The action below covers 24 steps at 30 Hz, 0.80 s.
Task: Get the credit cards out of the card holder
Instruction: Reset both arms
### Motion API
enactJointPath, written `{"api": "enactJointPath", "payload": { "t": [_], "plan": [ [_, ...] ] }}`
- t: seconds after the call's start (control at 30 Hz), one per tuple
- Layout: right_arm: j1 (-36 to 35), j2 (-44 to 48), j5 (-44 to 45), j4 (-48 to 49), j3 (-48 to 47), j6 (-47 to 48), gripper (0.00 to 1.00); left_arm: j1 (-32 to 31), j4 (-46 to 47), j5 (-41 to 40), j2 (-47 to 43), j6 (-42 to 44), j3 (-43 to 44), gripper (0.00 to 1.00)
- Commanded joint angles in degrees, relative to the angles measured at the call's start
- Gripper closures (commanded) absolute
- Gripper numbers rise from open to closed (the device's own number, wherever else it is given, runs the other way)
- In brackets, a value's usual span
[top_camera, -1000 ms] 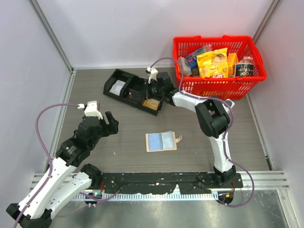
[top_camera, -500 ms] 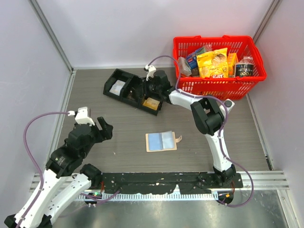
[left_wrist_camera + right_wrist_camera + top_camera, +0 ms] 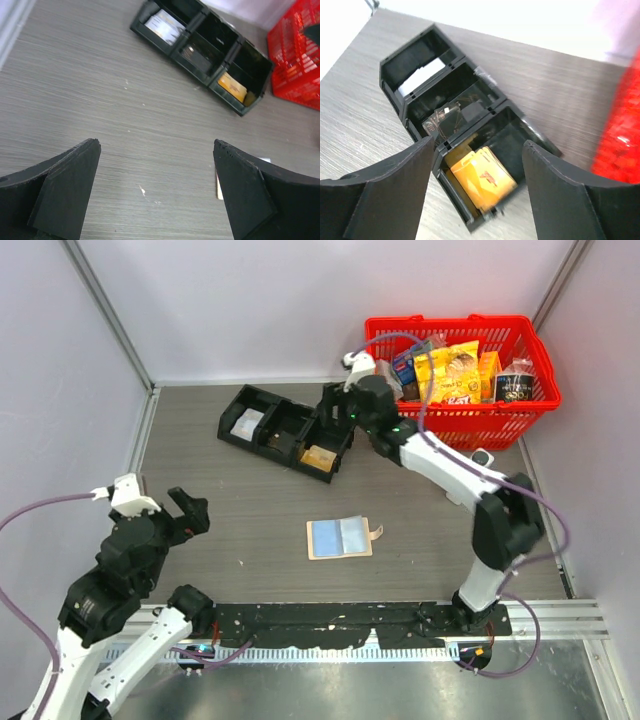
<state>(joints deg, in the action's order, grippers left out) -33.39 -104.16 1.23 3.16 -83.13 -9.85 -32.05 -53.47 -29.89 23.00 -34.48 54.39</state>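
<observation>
Right gripper [image 3: 332,412], fingers spread and empty, hovers over the black three-compartment tray [image 3: 262,448] at the far middle of the table, above its orange packet [image 3: 481,179]. Left gripper [image 3: 185,515], also spread and empty, hangs at the near left. The card holder [image 3: 340,538] lies open near centre, blue inner faces up, well apart from both grippers.
</observation>
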Motion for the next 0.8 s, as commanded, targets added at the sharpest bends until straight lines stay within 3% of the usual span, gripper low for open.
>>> {"api": "enactJointPath", "payload": {
  "t": [0.0, 0.2, 0.37, 0.6, 0.77],
  "plan": [
    [-0.5, 15.5, 15.3, -2.3, 8.2, -0.8, 0.23, 0.2, -3.3, -10.4, -3.0, 0.9, 2.6, 0.00],
    [-0.7, 36.5, 31.4, -6.7, 21.9, -4.6, 0.20, 0.2, -0.1, -17.3, -12.8, 1.7, -1.5, 0.00],
    [-0.9, 53.3, 42.6, -11.5, 29.4, -4.7, 0.20, 0.2, 3.5, -18.4, -18.4, 4.5, -3.2, 0.00],
    [-0.9, 72.1, 50.5, -12.4, 39.4, -3.9, 0.20, 0.3, 4.8, -19.5, -19.8, 5.7, -3.3, 0.00],
    [-0.9, 78.2, 52.1, -10.5, 43.8, -1.9, 0.20, 0.2, 5.2, -20.4, -19.8, 6.0, -4.1, 0.00]
  ]
}}
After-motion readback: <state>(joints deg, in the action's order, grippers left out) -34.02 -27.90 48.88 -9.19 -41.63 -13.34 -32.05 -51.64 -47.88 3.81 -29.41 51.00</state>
